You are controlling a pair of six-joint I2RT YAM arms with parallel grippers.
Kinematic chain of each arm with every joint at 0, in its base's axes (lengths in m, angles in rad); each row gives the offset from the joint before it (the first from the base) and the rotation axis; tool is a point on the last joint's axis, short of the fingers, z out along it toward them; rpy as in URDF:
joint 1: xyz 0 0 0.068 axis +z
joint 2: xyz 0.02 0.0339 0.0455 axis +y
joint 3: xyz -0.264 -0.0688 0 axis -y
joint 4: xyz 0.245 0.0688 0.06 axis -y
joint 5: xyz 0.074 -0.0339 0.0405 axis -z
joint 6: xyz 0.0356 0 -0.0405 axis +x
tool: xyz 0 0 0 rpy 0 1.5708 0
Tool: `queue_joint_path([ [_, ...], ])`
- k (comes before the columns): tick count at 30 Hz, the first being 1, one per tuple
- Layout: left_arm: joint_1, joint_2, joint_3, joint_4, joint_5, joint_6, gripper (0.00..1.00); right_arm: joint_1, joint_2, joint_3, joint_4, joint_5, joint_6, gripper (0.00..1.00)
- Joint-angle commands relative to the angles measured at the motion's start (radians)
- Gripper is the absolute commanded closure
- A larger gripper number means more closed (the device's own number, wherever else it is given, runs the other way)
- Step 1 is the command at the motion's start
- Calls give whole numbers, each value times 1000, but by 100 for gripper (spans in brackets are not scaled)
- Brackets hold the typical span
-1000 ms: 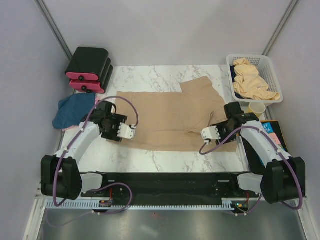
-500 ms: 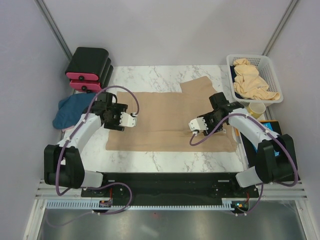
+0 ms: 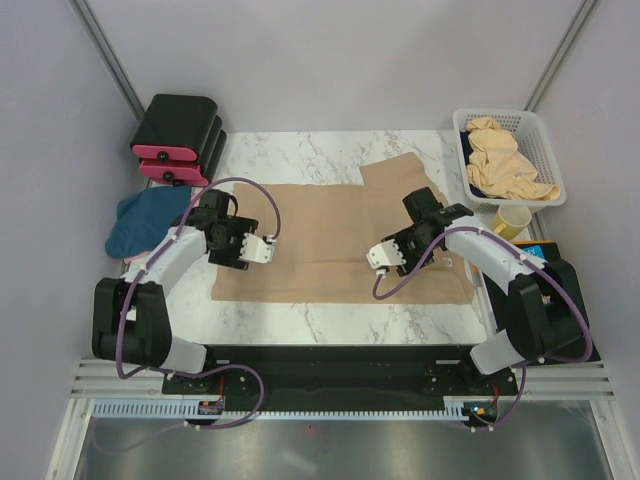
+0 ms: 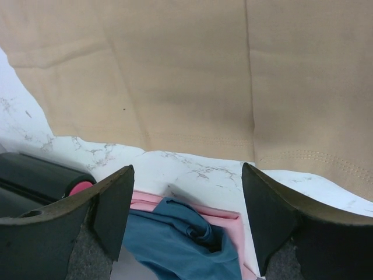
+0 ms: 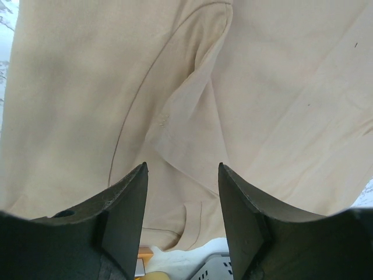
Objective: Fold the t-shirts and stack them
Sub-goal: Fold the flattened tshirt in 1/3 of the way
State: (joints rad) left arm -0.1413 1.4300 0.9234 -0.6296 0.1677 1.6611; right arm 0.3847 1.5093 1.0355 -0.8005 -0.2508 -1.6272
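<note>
A tan t-shirt (image 3: 330, 225) lies spread flat on the marble table (image 3: 300, 320). My left gripper (image 3: 207, 220) is open and empty above the shirt's left edge, facing a crumpled dark blue shirt (image 3: 145, 222). In the left wrist view the open gripper (image 4: 187, 175) frames the blue shirt (image 4: 175, 239), which lies on a pink shirt (image 4: 230, 224), with the tan hem (image 4: 192, 140) beyond. My right gripper (image 3: 425, 207) is open and empty over the tan shirt's right part. In the right wrist view the gripper (image 5: 182, 169) hovers above a fold and sleeve (image 5: 186, 116).
A white mesh basket (image 3: 540, 130) at the back right holds more tan shirts (image 3: 505, 165). A yellow cup (image 3: 512, 218) stands beside it. Black-and-pink boxes (image 3: 178, 140) sit at the back left, and one shows in the left wrist view (image 4: 41, 181).
Both grippers have moved slightly further up the table. The left one has moved only slightly. The right one has moved inward over the shirt.
</note>
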Motion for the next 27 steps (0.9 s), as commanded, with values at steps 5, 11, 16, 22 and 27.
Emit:
queue_joint_path([
  [5, -1, 53, 0, -25, 10, 65, 19, 39, -1, 47, -52, -58, -13, 40],
  [11, -7, 70, 11, -24, 10, 54, 20, 63, 19, 51, -59, -71, -7, 41],
  [16, -7, 75, 19, -24, 7, 46, 20, 83, 54, 58, -55, -71, 18, 56],
  [22, -7, 69, 8, -24, 10, 35, 20, 97, 83, 38, 69, -13, 69, 97],
  [27, -9, 70, 0, -22, 13, 35, 20, 98, 88, 46, 159, 27, 63, 100],
])
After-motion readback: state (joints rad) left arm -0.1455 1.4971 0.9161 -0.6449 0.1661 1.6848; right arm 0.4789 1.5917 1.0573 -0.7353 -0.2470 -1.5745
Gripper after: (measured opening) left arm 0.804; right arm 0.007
